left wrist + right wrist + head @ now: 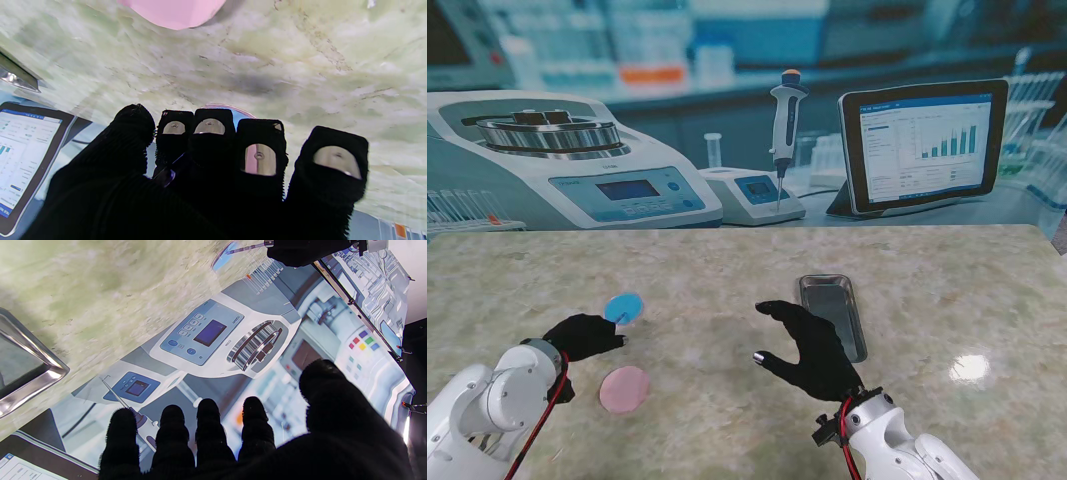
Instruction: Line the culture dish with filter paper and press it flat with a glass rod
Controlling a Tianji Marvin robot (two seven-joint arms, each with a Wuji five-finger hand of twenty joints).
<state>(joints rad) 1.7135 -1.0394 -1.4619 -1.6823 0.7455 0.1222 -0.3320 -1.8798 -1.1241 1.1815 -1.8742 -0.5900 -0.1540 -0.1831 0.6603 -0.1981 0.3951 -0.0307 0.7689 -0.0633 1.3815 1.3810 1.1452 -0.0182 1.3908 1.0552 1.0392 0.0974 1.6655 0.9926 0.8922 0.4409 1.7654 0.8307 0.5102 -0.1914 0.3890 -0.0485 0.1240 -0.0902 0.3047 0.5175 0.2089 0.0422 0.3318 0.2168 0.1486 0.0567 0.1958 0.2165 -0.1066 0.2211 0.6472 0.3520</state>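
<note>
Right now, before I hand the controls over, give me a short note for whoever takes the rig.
Left robot hand: shut on the glass rod, with the rod's tip at the blue dish.
Right robot hand: open and holding nothing, beside the metal tray.
Pink disc: on the table, nearer to me than the blue dish, and no hand is on it.
Done: the rod is in hand and at the dish.
Cannot tell: whether the paper is seated flat.
Left: press the paper flat, check it, then put the rod down.
</note>
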